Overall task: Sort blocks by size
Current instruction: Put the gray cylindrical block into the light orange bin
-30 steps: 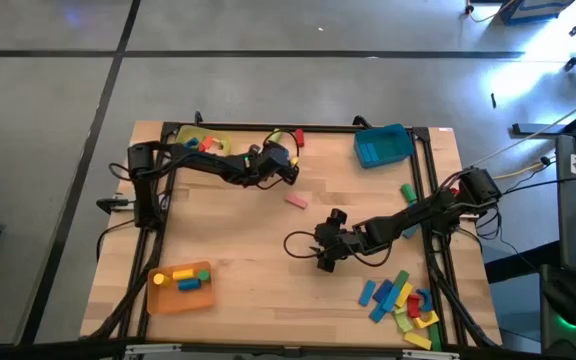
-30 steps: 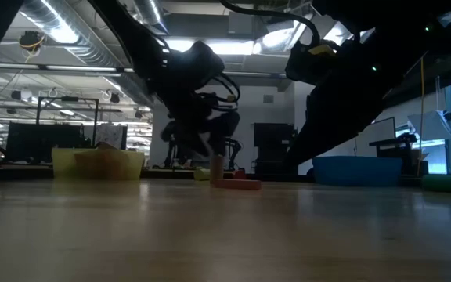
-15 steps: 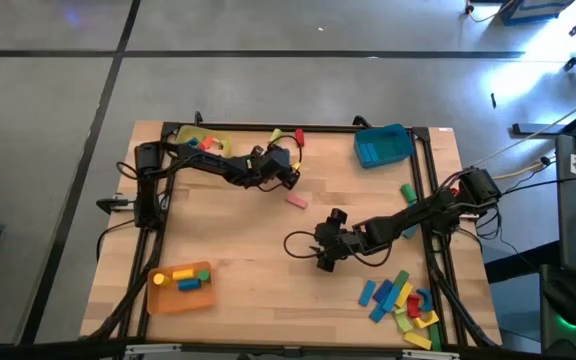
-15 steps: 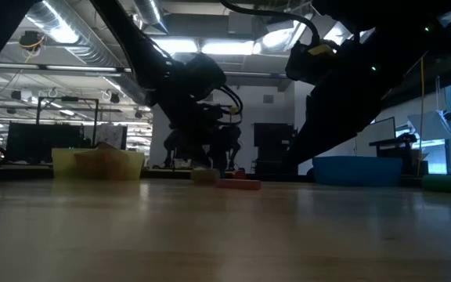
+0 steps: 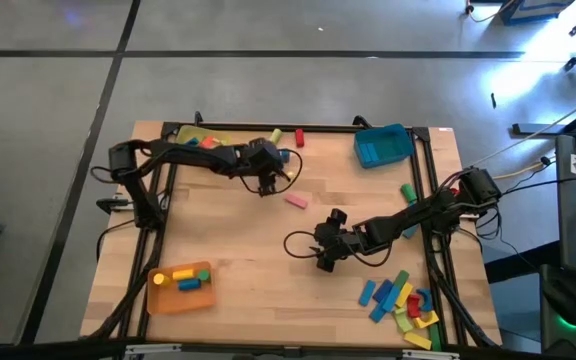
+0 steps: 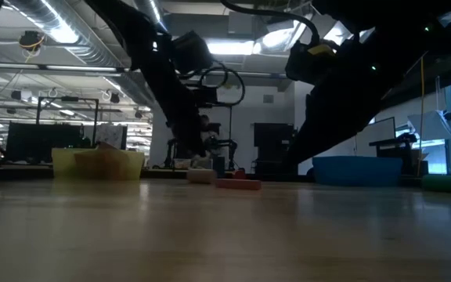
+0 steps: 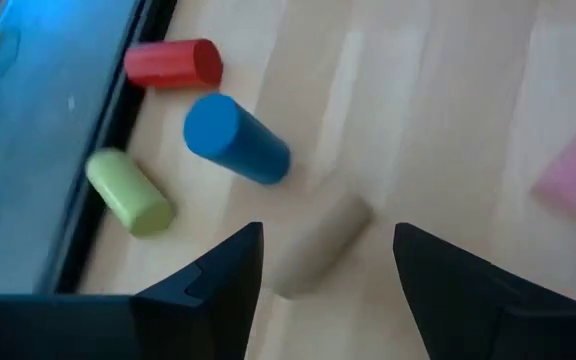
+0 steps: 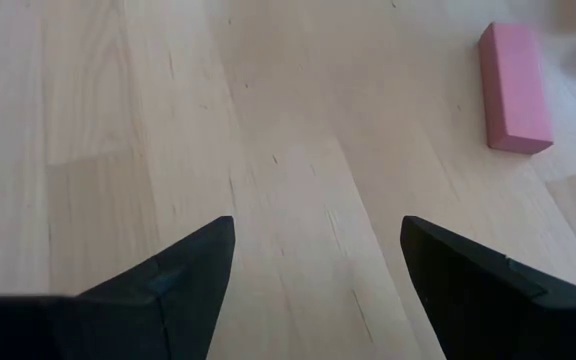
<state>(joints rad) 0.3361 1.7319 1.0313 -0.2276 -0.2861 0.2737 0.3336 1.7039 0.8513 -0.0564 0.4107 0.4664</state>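
While the right claw (image 5: 325, 262) waits spread, the left claw (image 5: 265, 187), spread, has retreated leftward.

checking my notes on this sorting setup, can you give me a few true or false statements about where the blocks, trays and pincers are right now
1. The left pincer is open with a pale wooden cylinder lying on the table between its fingers. True.
2. The right pincer is shut on the pink block. False: it is open over bare table, and the pink block lies apart from it.
3. A blue cylinder, a red cylinder and a green cylinder lie near the table's far edge. True.
4. The blue tray sits at the near left corner. False: it is at the far right; the orange tray is near left.
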